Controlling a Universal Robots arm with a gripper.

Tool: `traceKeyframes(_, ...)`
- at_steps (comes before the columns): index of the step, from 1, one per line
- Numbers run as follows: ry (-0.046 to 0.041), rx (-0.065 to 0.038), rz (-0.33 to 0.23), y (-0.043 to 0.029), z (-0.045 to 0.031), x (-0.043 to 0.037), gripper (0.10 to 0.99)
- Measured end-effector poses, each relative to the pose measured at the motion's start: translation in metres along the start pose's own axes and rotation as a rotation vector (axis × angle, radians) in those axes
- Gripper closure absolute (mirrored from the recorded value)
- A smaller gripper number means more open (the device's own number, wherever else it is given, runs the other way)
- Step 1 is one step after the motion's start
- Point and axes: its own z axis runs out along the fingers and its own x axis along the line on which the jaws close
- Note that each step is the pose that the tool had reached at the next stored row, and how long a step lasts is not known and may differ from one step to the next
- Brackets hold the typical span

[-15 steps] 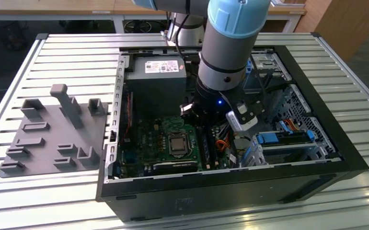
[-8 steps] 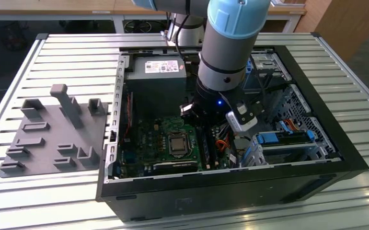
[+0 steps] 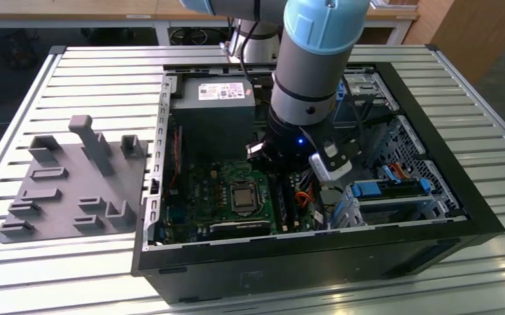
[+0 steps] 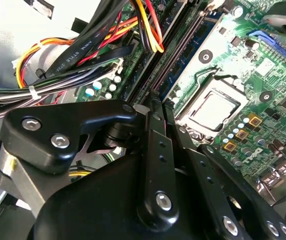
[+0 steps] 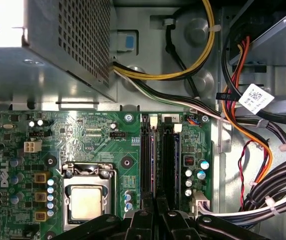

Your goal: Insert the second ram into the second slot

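Though edge-on, second ram inside pincer grasp.

A white printed label sits on the power supply. A barcode tag hangs beside the cables. Neither can be read.

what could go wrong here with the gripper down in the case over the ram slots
1. The gripper sits right over the slots. Its linkage hides the contact, so a ram that goes in tilted might pass unnoticed.
2. The cable bundle runs close beside the gripper's links and might snag as the arm moves.
3. The CPU socket lies next to the slots; a sideways slip could strike it.
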Motion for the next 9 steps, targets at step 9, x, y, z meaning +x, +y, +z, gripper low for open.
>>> traceKeyframes(9,-0.0001,0.000,0.008,0.0000,0.0011,-0.0004,0.949)
